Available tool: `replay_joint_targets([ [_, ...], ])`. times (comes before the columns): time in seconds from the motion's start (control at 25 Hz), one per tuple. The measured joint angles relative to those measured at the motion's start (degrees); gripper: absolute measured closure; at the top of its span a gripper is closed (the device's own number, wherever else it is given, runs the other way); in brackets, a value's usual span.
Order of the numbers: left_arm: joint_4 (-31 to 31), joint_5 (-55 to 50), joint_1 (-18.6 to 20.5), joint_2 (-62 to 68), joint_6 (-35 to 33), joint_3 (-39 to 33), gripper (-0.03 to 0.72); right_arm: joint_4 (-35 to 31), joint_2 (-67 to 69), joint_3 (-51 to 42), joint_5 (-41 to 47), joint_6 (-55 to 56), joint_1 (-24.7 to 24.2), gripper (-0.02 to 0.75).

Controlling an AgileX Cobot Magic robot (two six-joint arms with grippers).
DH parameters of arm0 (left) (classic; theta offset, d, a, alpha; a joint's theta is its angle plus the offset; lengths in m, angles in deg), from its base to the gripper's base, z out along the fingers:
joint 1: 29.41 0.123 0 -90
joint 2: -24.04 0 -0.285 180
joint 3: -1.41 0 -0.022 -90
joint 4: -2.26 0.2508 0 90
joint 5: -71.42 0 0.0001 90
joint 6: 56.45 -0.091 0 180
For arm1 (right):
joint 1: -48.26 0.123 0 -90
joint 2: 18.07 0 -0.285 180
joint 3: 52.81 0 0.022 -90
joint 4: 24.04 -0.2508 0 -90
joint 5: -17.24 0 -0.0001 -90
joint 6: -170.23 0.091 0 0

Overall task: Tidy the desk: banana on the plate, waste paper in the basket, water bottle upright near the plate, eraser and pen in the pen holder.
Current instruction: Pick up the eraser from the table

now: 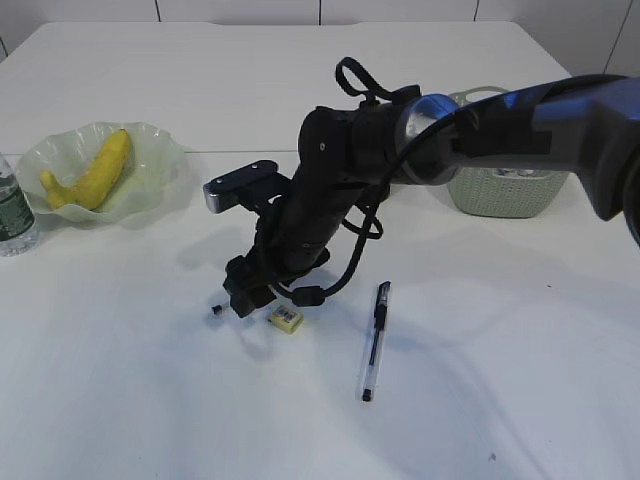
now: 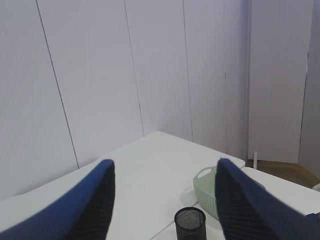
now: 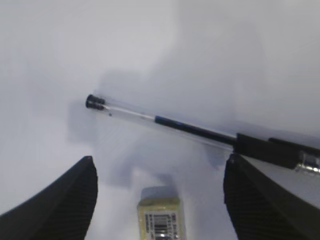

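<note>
- White wall panels [image 2: 90,75] fill the background in the left wrist view, split by thin dark vertical seams; the same panelled wall [image 1: 300,8] shows as a narrow strip along the top of the exterior view
- A brownish strip of floor [image 2: 290,172] lies at the far right of the left wrist view, below a pale panel
</note>
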Motion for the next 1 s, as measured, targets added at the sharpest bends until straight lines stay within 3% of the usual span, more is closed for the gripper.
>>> replay_joint_targets([
  [0.44, -0.1, 0.0, 0.0, 0.0, 0.1, 0.0, 0.245, -2.4, 0.0, -0.1, -5.2, -0.1, 0.0, 0.153],
  [1.0, -0.4, 0.0, 0.0, 0.0, 0.1, 0.0, 0.245, -4.0, 0.0, -0.1, -7.7, -0.2, 0.0, 0.254],
])
